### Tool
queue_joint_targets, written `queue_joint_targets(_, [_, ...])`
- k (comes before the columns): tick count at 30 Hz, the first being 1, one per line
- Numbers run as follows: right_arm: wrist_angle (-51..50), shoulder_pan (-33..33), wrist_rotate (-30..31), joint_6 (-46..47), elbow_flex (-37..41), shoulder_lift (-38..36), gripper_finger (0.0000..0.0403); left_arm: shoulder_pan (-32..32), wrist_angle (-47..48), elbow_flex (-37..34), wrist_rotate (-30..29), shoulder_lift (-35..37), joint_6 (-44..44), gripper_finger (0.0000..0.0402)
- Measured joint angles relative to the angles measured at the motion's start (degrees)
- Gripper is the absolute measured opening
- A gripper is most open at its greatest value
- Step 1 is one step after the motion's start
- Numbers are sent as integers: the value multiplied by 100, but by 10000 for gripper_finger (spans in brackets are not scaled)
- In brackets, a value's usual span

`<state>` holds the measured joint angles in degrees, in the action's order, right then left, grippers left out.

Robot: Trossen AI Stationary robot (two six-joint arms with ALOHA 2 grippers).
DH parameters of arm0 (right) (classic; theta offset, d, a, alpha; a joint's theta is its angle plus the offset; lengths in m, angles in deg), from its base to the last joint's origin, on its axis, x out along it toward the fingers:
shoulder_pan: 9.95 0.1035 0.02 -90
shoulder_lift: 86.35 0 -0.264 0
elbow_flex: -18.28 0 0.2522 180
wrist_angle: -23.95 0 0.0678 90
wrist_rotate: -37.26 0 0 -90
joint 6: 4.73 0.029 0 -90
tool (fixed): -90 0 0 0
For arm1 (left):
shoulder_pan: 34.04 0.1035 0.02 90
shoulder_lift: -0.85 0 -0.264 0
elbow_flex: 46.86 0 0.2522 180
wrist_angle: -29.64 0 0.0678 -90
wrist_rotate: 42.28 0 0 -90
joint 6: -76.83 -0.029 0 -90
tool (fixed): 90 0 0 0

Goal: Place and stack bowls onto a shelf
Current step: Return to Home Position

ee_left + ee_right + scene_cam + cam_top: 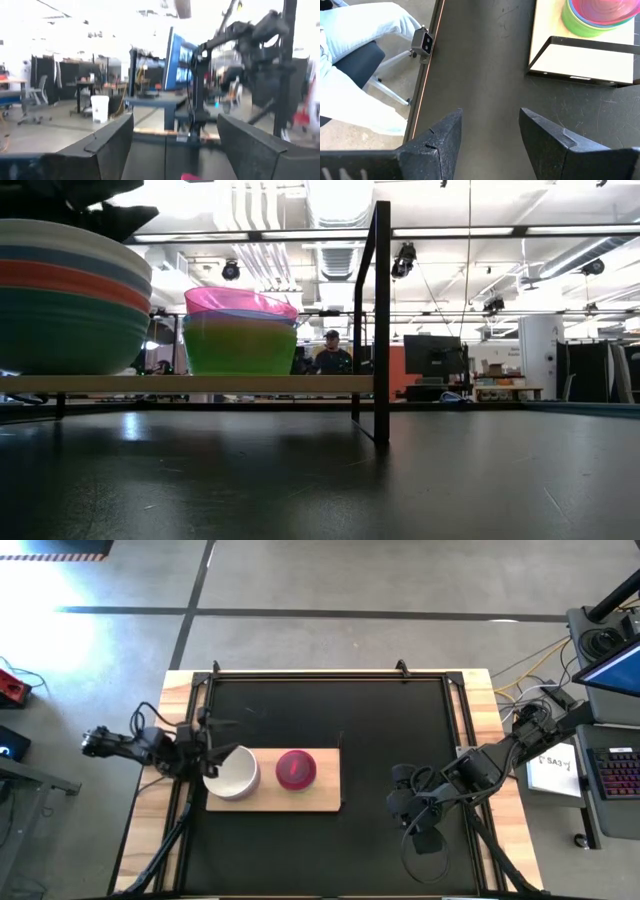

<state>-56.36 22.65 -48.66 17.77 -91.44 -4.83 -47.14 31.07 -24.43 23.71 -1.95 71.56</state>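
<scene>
Left gripper [175, 122] hangs with its fingers spread wide and nothing between them, at the left end of the shelf [322, 798], just beside the white bowl [232, 772]. From above it overlaps that bowl's rim, and whether the two touch cannot be told. Right gripper [490, 112] is likewise released and empty, over the black tabletop [380, 720], well apart from the shelf on its right side.

The pale wooden shelf holds two stacks of bowls side by side. The white-topped stack [70, 300] shows blue and red bands under its white rim, then dark green at the base; the low view's edge cuts it off. The other stack [240, 330] has the magenta bowl [295, 768] on top, a thin cyan rim beneath it, then yellow-green. From above, only each stack's top bowl shows.
</scene>
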Motion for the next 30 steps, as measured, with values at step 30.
queue_joint_targets(30, [1, 0, 0, 0, -1, 2, 185, 2, -647, -807, -4, 281, 0, 302])
